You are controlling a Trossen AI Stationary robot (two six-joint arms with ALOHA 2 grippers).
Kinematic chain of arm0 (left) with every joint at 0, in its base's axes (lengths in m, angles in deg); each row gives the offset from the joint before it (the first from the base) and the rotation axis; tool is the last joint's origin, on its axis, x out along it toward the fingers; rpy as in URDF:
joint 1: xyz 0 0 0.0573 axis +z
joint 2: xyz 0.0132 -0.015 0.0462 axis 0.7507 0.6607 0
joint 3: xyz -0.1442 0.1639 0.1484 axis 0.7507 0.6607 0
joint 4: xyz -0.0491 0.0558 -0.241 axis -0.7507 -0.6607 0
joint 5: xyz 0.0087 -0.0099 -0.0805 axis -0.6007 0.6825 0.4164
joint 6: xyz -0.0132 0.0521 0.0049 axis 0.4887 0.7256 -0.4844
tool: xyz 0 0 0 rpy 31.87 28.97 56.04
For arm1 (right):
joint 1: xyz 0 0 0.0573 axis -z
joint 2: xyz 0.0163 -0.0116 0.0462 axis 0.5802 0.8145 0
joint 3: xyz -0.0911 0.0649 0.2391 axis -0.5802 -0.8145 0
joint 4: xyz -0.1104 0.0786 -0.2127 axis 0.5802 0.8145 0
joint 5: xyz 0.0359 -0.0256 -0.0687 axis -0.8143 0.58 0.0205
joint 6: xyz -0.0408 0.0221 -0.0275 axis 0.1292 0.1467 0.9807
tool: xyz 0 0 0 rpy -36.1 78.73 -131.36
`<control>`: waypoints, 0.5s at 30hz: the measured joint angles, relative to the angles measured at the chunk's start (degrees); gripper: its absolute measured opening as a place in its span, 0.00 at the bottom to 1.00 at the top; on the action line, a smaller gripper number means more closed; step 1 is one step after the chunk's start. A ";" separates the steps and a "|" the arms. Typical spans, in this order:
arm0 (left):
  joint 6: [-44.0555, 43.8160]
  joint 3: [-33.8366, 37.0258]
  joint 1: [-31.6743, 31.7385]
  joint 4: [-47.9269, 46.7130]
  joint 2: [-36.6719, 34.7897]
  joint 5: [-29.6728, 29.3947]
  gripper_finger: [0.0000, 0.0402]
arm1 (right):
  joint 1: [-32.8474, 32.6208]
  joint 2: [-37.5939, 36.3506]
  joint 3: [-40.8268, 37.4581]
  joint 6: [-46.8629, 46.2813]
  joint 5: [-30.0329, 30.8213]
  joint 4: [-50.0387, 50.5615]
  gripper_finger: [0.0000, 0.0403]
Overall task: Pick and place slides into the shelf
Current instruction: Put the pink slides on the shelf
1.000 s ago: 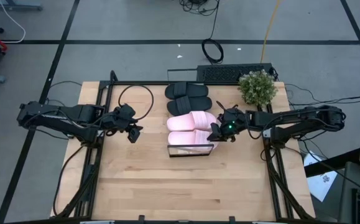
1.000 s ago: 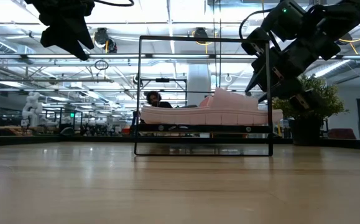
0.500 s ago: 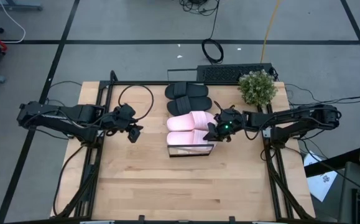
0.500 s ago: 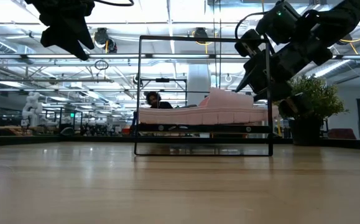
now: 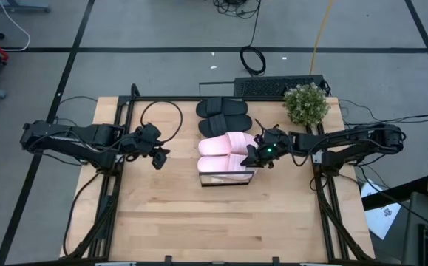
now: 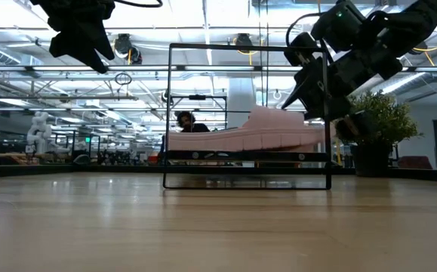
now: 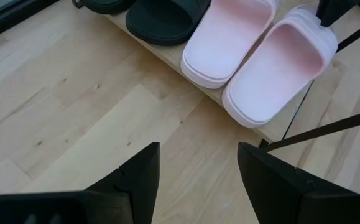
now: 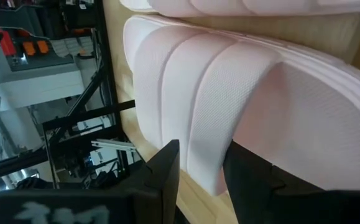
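Note:
The shelf (image 5: 205,174) is a narrow light-wood plank with a thin black frame (image 6: 247,46) at its near end. Two black slides (image 5: 223,115) lie on its far part. Two pink slides lie side by side nearer: the far one (image 5: 227,142) and the near one (image 5: 223,159), both with soles on the plank. My right gripper (image 5: 256,154) is at the near pink slide's right side, shut on it. My left gripper (image 5: 158,157) hangs open above the table, left of the shelf, touching nothing. My right gripper pinches the near pink slide by the side edge of its wide strap (image 8: 208,152), one finger (image 8: 167,167) on each side of that edge. The fingers slant down from the table's right. The slide (image 6: 248,134) lies level on the plank inside the black frame.
A potted plant (image 5: 306,103) stands at the far right corner, with a black keyboard (image 5: 276,87) behind the table edge. A looped black cable (image 5: 162,118) lies far left of the shelf. Bare wood (image 5: 221,222) spreads over the near half of the table.
My right gripper has moved a little toward the table's left. The near pink slide still lies on the plank beside the other pink slide.

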 joint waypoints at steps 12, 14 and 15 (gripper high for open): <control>-0.09 0.00 0.00 0.00 0.00 0.03 0.52 | 0.00 0.00 0.00 0.33 -1.96 2.35 0.27; -0.09 0.00 0.00 0.00 0.00 0.04 0.52 | 0.00 0.00 0.00 0.35 -2.84 2.36 0.27; -0.09 0.00 0.00 0.00 0.00 0.04 0.52 | 0.00 0.00 0.00 0.37 -2.90 2.37 0.27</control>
